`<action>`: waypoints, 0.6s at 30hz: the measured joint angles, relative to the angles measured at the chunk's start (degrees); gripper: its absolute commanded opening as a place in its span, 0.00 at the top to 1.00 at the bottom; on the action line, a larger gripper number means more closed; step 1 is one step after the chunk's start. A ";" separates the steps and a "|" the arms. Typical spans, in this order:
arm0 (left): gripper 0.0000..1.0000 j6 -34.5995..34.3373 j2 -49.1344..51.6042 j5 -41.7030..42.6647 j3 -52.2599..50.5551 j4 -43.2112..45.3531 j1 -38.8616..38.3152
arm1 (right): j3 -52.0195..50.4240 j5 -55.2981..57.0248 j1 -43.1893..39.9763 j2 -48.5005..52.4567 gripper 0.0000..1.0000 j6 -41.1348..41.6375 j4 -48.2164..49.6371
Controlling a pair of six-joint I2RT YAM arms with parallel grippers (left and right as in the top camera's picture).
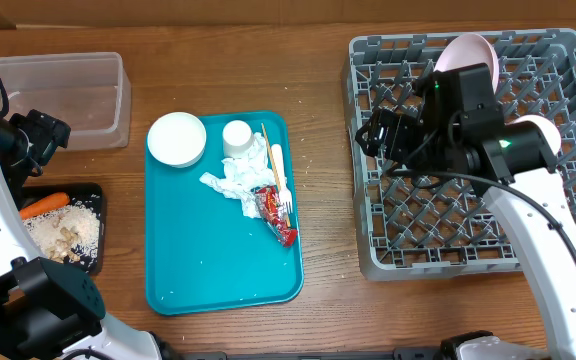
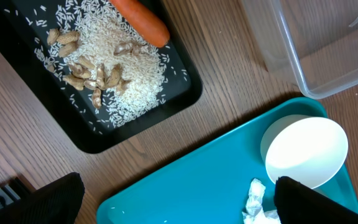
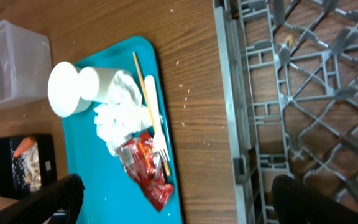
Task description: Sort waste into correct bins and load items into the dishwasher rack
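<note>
The left gripper [image 2: 179, 208] is seen spread wide and empty at the left edge of the overhead view, between the clear tub [image 1: 68, 95] and the black tray [image 1: 98, 200], where the carrot piece [image 1: 44, 204] and food scraps [image 1: 66, 235] lie. The right gripper [image 3: 182, 205] is likewise released, above the dishwasher rack [image 1: 448, 250], at whose upper edge the pink plate [image 1: 465, 52] is stood. The napkins [image 1: 230, 182], red wrapper [image 1: 276, 215], fork [image 1: 277, 158], bowl [image 1: 176, 138] and cup [image 1: 237, 135] are found on the teal tray [image 1: 218, 270] at centre.

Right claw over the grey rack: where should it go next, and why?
Probably swing left to the teal tray and come down on the cup. The right claw is open and empty over the rack, where a pink plate already stands, while the cup, a bowl, a fork and a stick wait on the tray.
</note>
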 measured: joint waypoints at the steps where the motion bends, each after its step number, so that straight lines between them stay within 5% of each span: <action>1: 0.00 0.00 0.00 0.00 0.00 0.00 0.00 | 0.00 0.17 0.00 0.24 0.00 0.07 0.24; 14: 0.00 0.00 0.00 0.39 0.00 -0.11 0.00 | -0.02 1.01 -0.02 1.57 0.00 0.44 0.37; 18: 0.00 -0.07 0.00 5.90 -0.04 -6.29 0.00 | -0.02 1.03 0.00 1.57 0.00 0.50 0.37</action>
